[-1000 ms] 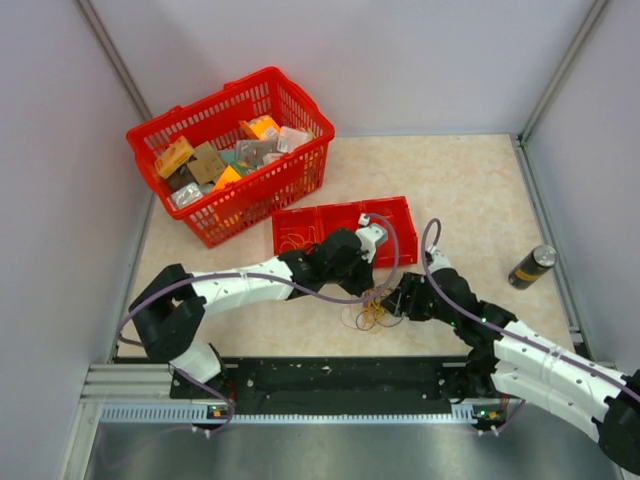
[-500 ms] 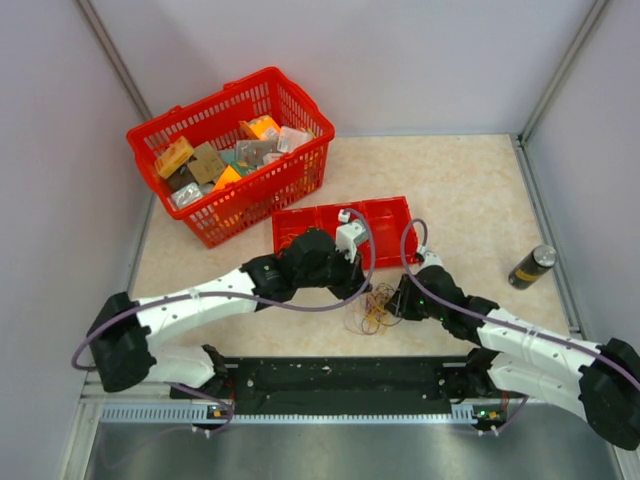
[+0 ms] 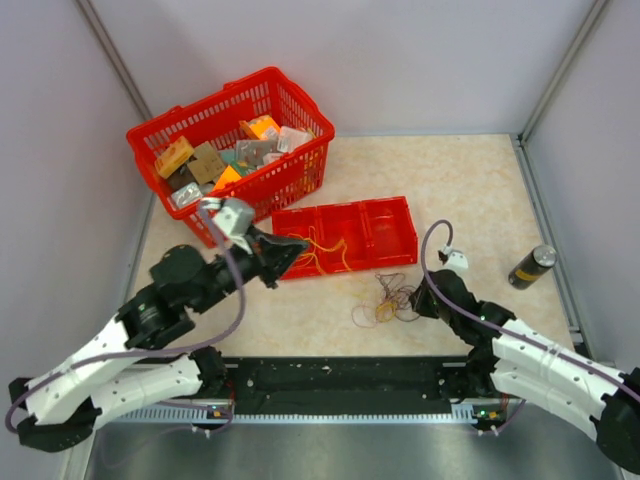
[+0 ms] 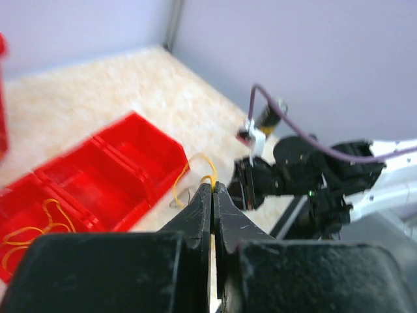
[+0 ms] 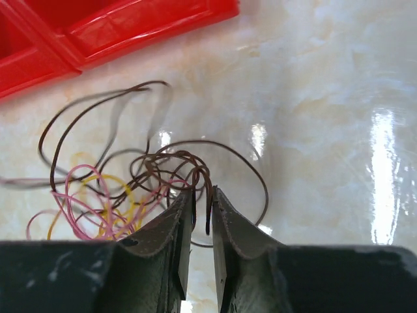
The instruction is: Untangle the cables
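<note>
The cables are a small tangle (image 3: 385, 302) of dark brown, pink and yellow thin wires on the table in front of the red tray (image 3: 395, 240). My right gripper (image 3: 417, 301) is at the tangle's right side. In the right wrist view it (image 5: 202, 190) is shut on a dark brown wire (image 5: 202, 171), with the pink and yellow loops (image 5: 98, 205) to its left. My left gripper (image 3: 298, 246) is over the tray's left end, shut on a yellow wire (image 3: 322, 255). In the left wrist view it (image 4: 213, 184) pinches that yellow loop (image 4: 193, 165).
A red basket (image 3: 300, 170) full of packets stands at the back left. A dark can (image 3: 532, 266) stands at the right by the wall. More yellow wire (image 4: 29, 229) lies in the red tray (image 4: 111, 176). Walls close in three sides.
My left arm has swung back to the left, carrying a yellow wire from the tangle to over the tray. My right gripper has stayed at the tangle, holding the brown wire.
</note>
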